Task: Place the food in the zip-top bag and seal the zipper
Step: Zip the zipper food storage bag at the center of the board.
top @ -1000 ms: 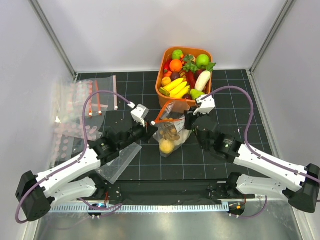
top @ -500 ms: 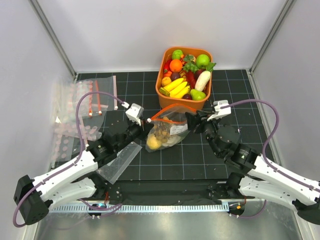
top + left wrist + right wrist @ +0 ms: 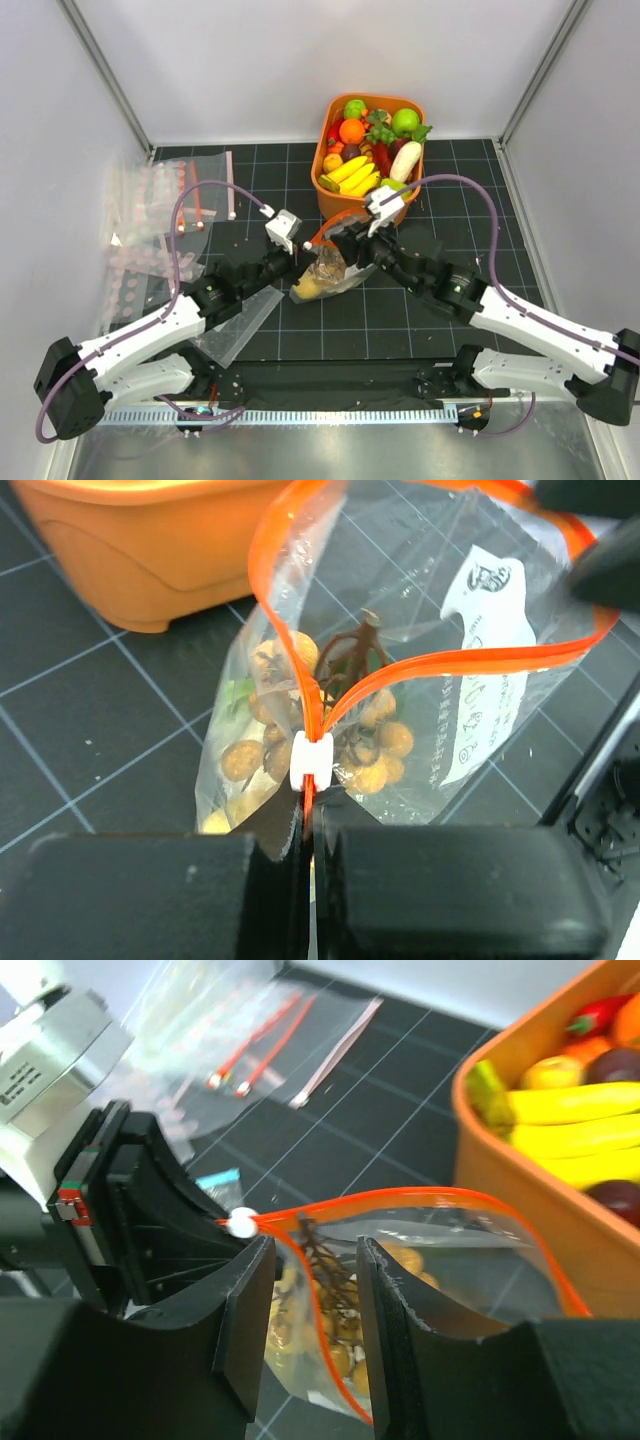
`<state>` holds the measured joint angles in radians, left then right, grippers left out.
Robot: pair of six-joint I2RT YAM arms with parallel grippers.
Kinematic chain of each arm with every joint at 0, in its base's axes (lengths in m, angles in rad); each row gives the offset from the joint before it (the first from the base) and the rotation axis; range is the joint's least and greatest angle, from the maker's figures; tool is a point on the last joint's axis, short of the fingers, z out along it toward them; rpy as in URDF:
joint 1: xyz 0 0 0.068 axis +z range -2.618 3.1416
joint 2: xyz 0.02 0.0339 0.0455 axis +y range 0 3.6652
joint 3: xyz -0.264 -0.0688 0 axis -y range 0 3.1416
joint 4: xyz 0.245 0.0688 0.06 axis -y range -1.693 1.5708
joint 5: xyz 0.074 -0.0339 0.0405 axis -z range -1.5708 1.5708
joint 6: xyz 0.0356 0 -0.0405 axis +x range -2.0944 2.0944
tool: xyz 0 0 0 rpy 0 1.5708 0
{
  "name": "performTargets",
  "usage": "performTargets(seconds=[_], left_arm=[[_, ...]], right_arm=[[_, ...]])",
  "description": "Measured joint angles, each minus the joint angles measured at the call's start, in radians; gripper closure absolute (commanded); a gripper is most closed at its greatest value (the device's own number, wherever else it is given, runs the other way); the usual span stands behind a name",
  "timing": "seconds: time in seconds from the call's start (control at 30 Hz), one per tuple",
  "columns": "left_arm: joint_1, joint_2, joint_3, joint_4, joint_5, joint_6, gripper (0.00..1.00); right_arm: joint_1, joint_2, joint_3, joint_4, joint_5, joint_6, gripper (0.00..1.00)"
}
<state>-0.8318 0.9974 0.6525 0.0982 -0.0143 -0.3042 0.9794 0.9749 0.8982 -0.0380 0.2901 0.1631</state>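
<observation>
Left wrist: left fingers [image 3: 150, 900] clench the gaping red-orange zipper [image 3: 460, 663]; right fingers [image 3: 245, 1330] hover above it, parted.

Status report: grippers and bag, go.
Left gripper shut on corner of clear zip-top bag. Right gripper open above red-orange zipper strip. Mouth gaping, brown toy balls inside. Orange plastic basket close behind.

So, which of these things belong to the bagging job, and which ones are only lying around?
Job: zip-top bag, its zipper, brown balls and yellow fruit inside, left claw shut on the bag's end, right claw open above the zipper.
Lying about: orange basket of toy fruit, spare bags at the left, flat clear bag by the left arm.
</observation>
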Motion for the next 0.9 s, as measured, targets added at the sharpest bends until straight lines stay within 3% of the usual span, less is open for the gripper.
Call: performTargets(seconds=[0.3,0.43,0.53,0.9], left_arm=[[-0.002,-0.028,-0.005,0.019,0.039,0.035,1.00],[-0.003,-0.082,-0.024,0.032,0.042,0.047,1.00],[-0.005,-0.094,-0.035,0.041,0.045,0.051,1.00],[-0.012,-0.100,-0.045,0.051,0.061,0.071,1.00]], right_arm=[[0.000,0.132,0.032,-0.059,-0.141,-0.003,0.53],[0.000,0.150,0.040,-0.060,-0.156,-0.003,0.69],[0.000,0.150,0.040,-0.058,-0.156,0.000,0.69],[-0.006,0.122,0.036,-0.043,-0.149,0.003,0.43]])
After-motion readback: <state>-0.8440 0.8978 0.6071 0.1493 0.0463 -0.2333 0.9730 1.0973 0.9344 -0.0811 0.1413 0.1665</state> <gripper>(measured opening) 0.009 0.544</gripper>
